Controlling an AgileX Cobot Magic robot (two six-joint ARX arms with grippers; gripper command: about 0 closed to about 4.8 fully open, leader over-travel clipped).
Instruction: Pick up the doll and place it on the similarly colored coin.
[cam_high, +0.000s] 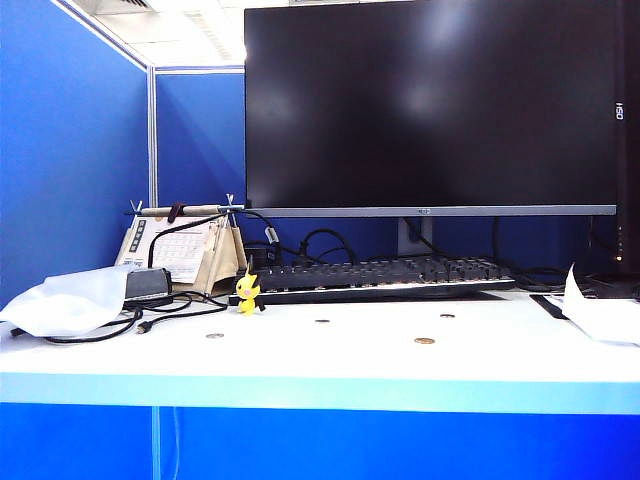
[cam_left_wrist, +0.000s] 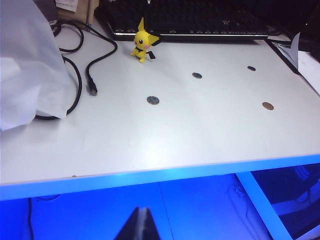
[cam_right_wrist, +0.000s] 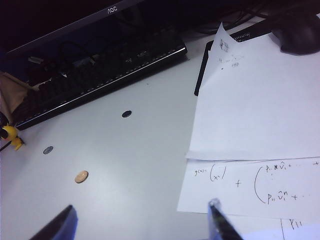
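Observation:
The doll (cam_high: 247, 293) is a tiny yellow figure standing upright just in front of the keyboard's left end; it also shows in the left wrist view (cam_left_wrist: 143, 41) and, partly cut off, in the right wrist view (cam_right_wrist: 10, 135). The golden-brown coin (cam_high: 424, 341) lies flat on the white table, right of centre (cam_left_wrist: 268, 106) (cam_right_wrist: 81, 176). My left gripper (cam_left_wrist: 143, 212) is shut with nothing in it, held off the table's front edge, far from the doll. My right gripper (cam_right_wrist: 142, 206) hangs open and empty over the table beside the papers. Neither gripper shows in the exterior view.
A silver-grey coin (cam_left_wrist: 153, 100) and two dark coins (cam_left_wrist: 197, 75) (cam_left_wrist: 251, 68) lie near doll and brassy coin. Behind them are a black keyboard (cam_high: 380, 275) and a monitor (cam_high: 430, 100). A white bag (cam_left_wrist: 25, 65) and black cables (cam_left_wrist: 90, 75) lie left, written papers (cam_right_wrist: 250, 125) right.

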